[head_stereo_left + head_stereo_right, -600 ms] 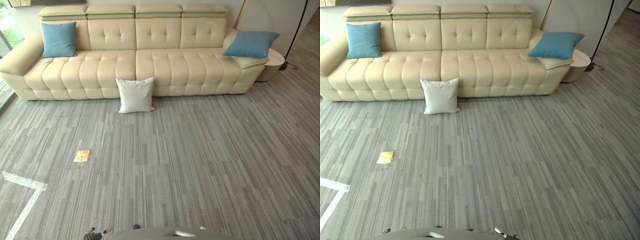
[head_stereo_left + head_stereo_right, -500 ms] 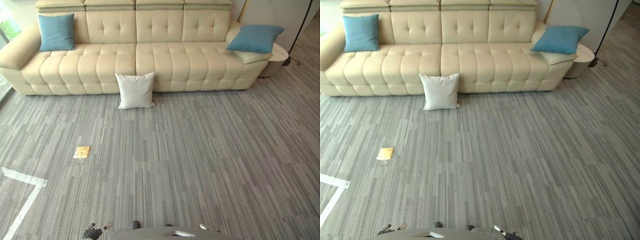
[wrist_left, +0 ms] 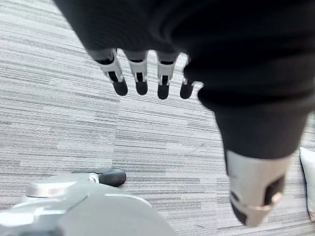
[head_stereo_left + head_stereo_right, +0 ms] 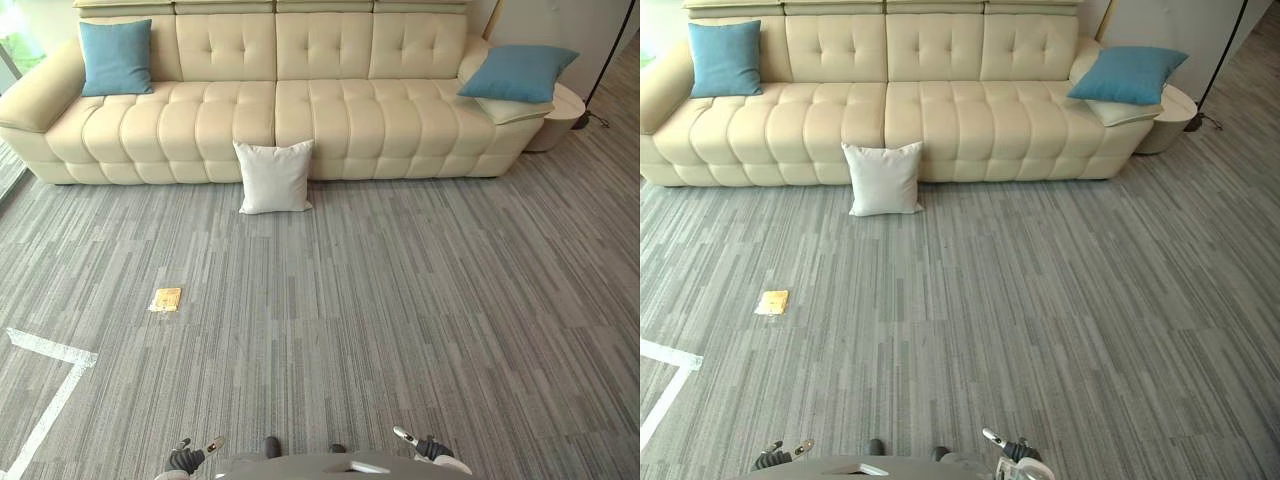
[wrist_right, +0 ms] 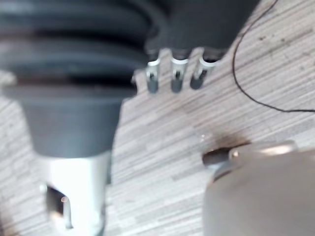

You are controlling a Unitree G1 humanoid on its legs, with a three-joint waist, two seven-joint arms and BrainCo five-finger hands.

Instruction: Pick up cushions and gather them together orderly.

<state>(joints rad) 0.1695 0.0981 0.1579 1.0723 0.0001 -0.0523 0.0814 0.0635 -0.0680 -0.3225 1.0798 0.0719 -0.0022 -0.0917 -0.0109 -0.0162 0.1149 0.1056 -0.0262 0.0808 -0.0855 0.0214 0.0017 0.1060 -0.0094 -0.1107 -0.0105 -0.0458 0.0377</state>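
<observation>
Only the camera and hands have shifted: the white cushion (image 4: 274, 176) stays at the sofa's (image 4: 330, 110) front edge, left hand (image 3: 141, 77) and right hand (image 5: 175, 77) straight-fingered and empty, gathering unstarted.

Cream tufted sofa (image 4: 200, 120) at back; small yellow item (image 4: 165, 299) (flat) on grey carpet (image 4: 420, 300), white tape lines (image 4: 52, 351) near.

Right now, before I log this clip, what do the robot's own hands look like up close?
Both are built alike. The left hand has a dark ribbed cover over its back and wrist, a row of silver fingers with rounded dark tips, and a thicker silver thumb set apart. The right hand shows the same dark ribbed cover, silver dark-tipped fingers and a pale silver thumb.
</observation>
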